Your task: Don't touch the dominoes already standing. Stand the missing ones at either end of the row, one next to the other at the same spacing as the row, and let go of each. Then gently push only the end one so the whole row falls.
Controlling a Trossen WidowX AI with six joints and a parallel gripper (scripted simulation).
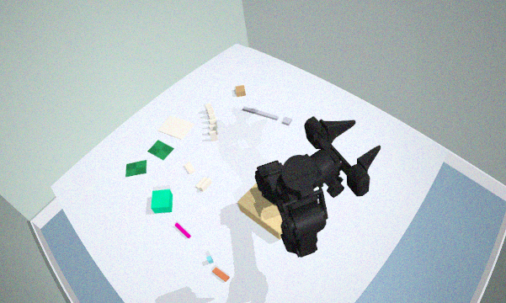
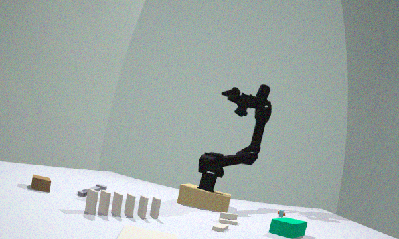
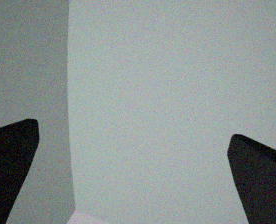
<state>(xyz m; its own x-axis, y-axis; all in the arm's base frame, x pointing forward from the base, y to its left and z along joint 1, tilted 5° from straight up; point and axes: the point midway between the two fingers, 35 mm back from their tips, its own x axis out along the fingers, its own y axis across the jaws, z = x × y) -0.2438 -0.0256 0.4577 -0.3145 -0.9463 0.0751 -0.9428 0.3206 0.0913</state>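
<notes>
Gripper open, 6 cream dominoes upright, thin, evenly spaced

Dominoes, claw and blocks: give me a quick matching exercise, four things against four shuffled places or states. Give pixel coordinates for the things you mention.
1. Standing dominoes (image 1: pixel 212 120) (image 2: pixel 117 204)
2. Claw (image 1: pixel 368 134) (image 3: pixel 136 139)
3. Teal-green block (image 1: pixel 162 201) (image 2: pixel 288 228)
4. Magenta bar (image 1: pixel 183 230)

A. Lies between the teal-green block and the orange block (image 1: pixel 221 274) in the top view
B. Upright in a spaced row
C. Open and raised above the table (image 1: pixel 362 114) (image 2: pixel 6 199)
D. Nearer the loose dominoes (image 1: pixel 203 184) (image 2: pixel 228 218) than the brown cube (image 1: pixel 240 91) (image 2: pixel 40 183) is

Pairs: 1-B, 2-C, 3-D, 4-A
</notes>
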